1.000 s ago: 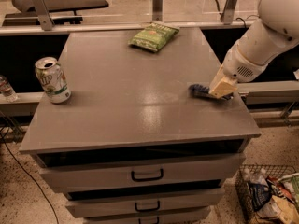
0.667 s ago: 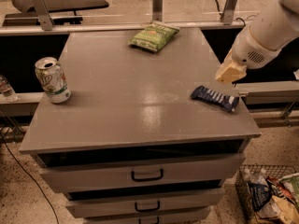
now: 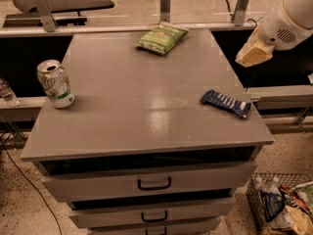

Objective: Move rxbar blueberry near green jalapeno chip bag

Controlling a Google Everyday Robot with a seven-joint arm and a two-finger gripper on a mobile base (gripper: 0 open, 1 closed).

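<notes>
Since the snack bar [image 3: 226,104] lies unheld, well apart from the chip bag [image 3: 161,37], the end effector [image 3: 253,54] is held far right of it, closure indeterminable.

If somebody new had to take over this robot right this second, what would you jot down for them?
The gripper hangs in the air beyond the right edge of the table, touching nothing.
The rxbar blueberry lies flat on the table near that right edge.
The green jalapeno chip bag sits at the far edge, well apart from the bar.
Done: nothing that shows.
Left: grasp the bar, carry it back, set it down beside the bag.
</notes>
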